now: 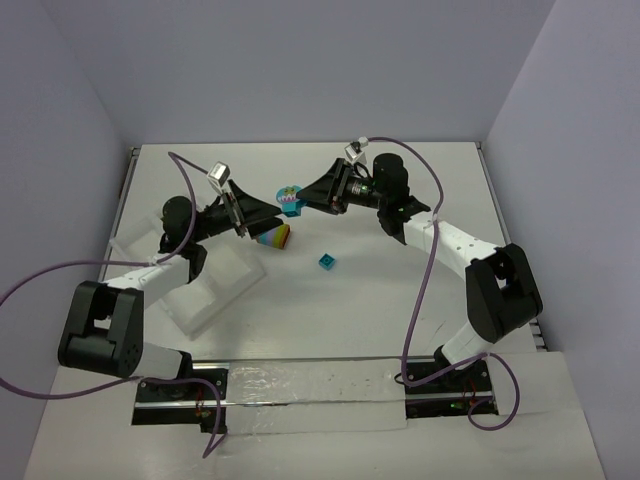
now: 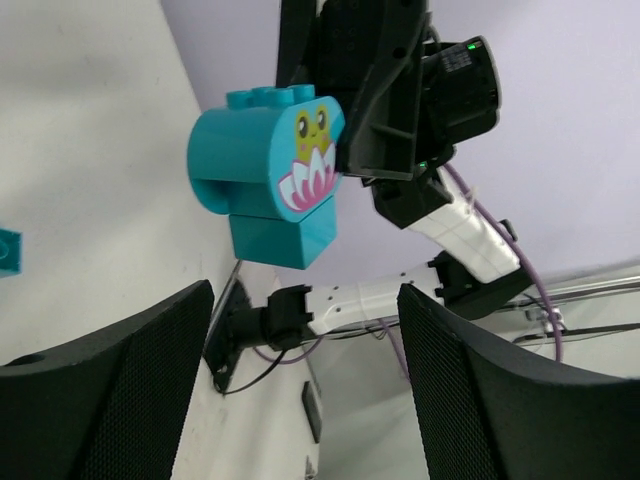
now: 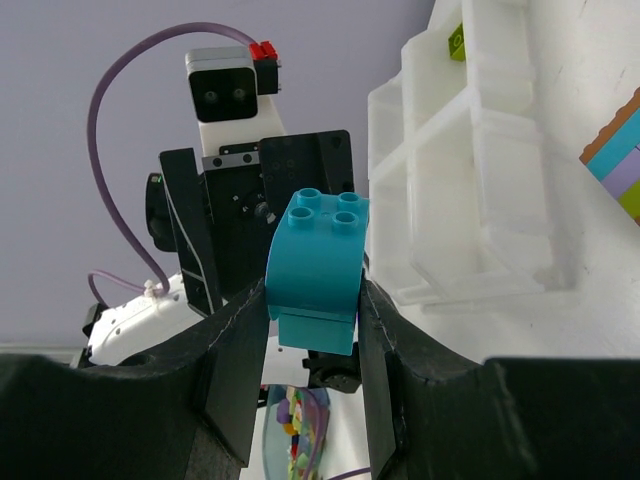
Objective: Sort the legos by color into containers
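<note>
right gripper (image 3: 312, 296) clamps teal brick (image 3: 318, 255) aloft, right of tray (image 1: 213, 292); left gripper (image 2: 305, 300) open, near tray; stack (image 1: 277, 238) beside tray.

I count one large teal plastic brick with a rounded side and a printed frog (image 1: 290, 199). Down on the table I count one small square teal brick (image 1: 327, 261) and one multicoloured stack of clipped bricks (image 1: 278, 237). Through the right wrist camera I make out one lime green brick (image 3: 456, 40). There is one clear plastic tray (image 1: 215, 290); I can't count its compartments reliably from my screens. I count two arms: left arm (image 1: 140, 272), right arm (image 1: 455, 245).
</note>
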